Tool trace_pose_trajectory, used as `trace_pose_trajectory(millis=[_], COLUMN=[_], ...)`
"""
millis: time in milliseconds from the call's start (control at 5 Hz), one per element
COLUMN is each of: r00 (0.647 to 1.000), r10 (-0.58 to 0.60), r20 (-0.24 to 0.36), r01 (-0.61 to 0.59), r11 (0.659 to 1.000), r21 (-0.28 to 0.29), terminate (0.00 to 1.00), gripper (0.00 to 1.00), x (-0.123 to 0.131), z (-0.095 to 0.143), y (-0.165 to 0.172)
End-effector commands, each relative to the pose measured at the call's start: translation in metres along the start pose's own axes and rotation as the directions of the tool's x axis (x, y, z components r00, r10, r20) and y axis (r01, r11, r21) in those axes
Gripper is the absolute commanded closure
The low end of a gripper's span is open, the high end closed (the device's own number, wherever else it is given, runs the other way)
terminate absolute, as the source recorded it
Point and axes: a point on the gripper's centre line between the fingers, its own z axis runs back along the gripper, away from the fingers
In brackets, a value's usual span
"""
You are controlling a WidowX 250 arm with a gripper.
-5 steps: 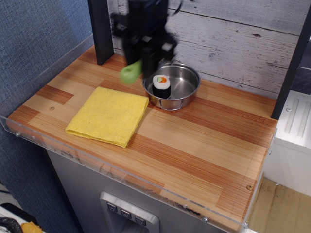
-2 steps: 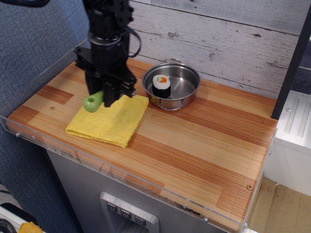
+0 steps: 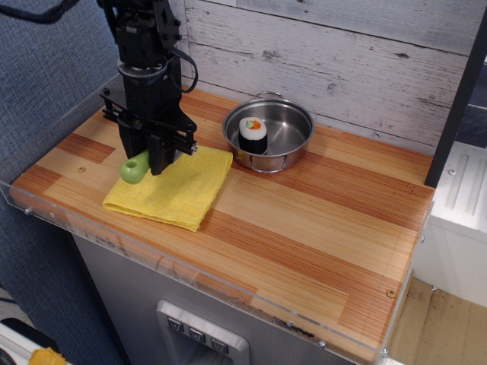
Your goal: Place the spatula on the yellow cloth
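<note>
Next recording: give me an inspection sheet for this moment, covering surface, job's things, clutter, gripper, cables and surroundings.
Surface: wooden striped tabletop with a clear plastic edge guard.
Job's things: spatula, only its green handle end visible, sticking out below the gripper over the left edge of the yellow cloth; blade hidden. The cloth lies flat, folded.
Clutter: steel pan beside the cloth's far right corner, holding an upright sushi roll.
Gripper: gripper low over the cloth, jaws closed on the spatula.
Cables: black cable looping beside the arm.
Surroundings: grey plank wall behind, blue fabric panel at left.
</note>
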Motion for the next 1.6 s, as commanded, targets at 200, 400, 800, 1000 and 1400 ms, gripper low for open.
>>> trace_pose_trajectory(millis=[200,400,800,1000,1400], r00=[0.999,0.999,0.992,0.982,0.972], r10=[-0.025,-0.032,-0.060,-0.064,-0.110], r20=[0.020,0.016,0.115,0.177,0.210], r01=[0.026,0.032,0.068,0.080,0.135], r11=[0.999,0.999,0.995,0.994,0.985], r21=[-0.041,-0.029,-0.070,-0.081,-0.112], terminate=[0.00,0.00,0.00,0.00,0.00], gripper=[1.00,0.00,0.00,0.00,0.00], x=[0.005,0.007,0.016,0.020,0.024], z=[0.007,0.013,0.071,0.122,0.147], y=[-0.006,-0.007,-0.013,-0.015,-0.029])
